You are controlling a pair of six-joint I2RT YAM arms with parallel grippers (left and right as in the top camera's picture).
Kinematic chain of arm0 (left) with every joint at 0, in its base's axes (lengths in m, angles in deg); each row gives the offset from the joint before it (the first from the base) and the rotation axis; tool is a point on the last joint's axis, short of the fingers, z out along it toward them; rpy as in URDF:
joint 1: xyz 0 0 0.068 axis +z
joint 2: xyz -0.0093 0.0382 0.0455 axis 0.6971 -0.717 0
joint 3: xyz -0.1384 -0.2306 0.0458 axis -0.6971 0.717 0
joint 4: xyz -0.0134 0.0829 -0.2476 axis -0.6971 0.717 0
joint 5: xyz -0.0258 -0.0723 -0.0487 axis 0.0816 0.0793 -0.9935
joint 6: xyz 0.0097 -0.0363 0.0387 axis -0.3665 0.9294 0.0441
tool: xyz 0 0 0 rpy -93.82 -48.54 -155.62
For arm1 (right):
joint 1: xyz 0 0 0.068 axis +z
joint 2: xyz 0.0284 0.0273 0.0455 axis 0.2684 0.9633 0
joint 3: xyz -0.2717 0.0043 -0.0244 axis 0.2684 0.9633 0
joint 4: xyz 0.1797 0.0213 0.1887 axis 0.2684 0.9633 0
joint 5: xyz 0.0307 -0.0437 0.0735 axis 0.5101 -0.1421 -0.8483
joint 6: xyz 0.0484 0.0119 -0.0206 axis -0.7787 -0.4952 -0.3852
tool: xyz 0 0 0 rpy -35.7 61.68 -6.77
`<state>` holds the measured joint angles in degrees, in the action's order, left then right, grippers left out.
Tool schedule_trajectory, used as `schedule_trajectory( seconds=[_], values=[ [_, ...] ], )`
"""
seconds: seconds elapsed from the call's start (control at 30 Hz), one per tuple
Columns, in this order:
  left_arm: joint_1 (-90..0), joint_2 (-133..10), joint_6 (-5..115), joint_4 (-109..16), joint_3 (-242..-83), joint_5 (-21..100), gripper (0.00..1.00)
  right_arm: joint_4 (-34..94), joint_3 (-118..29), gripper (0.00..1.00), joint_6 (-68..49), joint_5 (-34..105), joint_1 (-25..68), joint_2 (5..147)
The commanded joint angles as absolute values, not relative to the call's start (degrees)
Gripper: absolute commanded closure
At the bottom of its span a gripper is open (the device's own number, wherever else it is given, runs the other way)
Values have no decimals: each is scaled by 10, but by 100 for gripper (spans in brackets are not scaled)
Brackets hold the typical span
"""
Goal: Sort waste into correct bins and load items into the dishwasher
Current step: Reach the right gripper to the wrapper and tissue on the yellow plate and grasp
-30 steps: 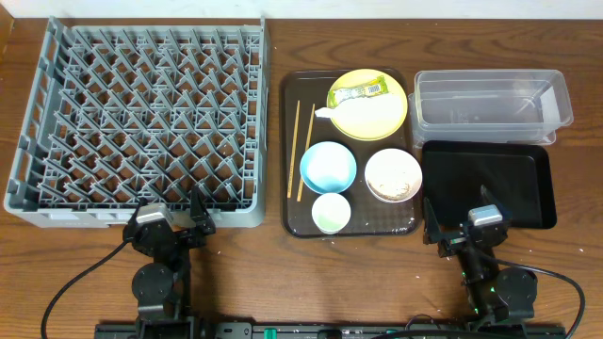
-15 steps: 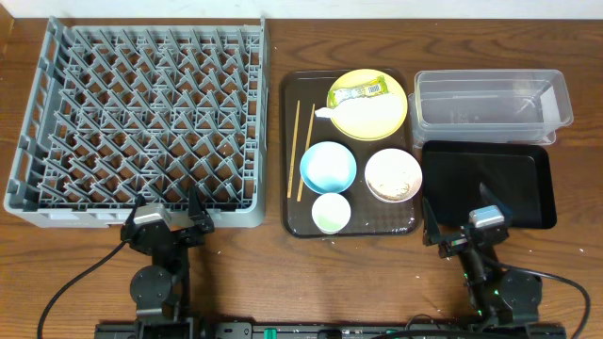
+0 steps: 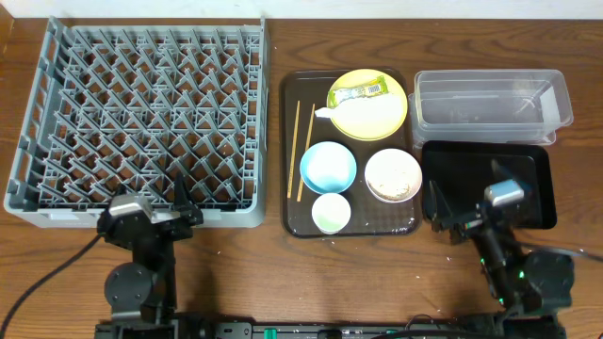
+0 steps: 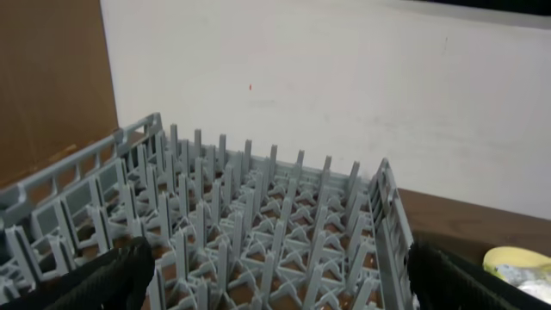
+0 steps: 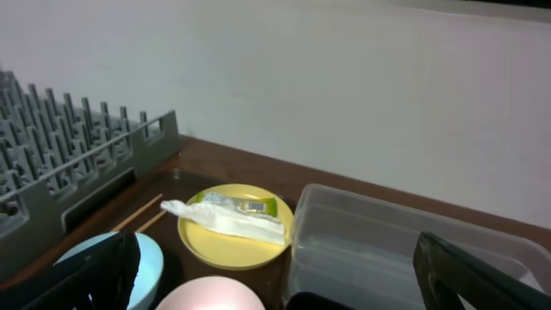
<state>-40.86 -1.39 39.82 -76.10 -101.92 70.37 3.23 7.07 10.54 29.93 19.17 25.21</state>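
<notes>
The grey dish rack (image 3: 151, 113) fills the left of the table and shows in the left wrist view (image 4: 258, 224). On the yellow plate (image 3: 369, 115) lie the green-and-yellow wrapper (image 3: 359, 91) and the white napkin (image 3: 325, 111); the right wrist view shows the plate (image 5: 232, 243) and napkin (image 5: 228, 220) too. The light blue bowl (image 3: 328, 166), the white bowl (image 3: 393, 175) holding rice scraps, the small white cup (image 3: 331, 212) and the chopsticks (image 3: 301, 151) are nearby. The clear tub (image 3: 490, 104) and black tray (image 3: 485, 184) stand right. My left gripper (image 3: 160, 202) is open at the rack's front edge. My right gripper (image 3: 466, 207) is open over the black tray's front left corner.
The dishes all sit on a dark brown serving tray (image 3: 287, 141) between the rack and the bins. A white wall lies beyond the table's far edge. Bare wooden table runs along the front.
The left arm's wrist has swung to the left along the rack's front edge. The right arm has moved right and away from me, over the black tray. Both grippers stay open.
</notes>
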Motion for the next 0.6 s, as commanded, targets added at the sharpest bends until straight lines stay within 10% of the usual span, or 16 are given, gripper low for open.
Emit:
schedule_trajectory(
  seconds=[0.0, 0.57],
  values=[
    [-406, -44, 395, -749, -1068, 708, 5, 45, 21, 1, 112, 285, 191, 300],
    [-406, -175, 395, -627, -1229, 708, 5, 144, -223, 1, 111, 204, 191, 545]
  ],
)
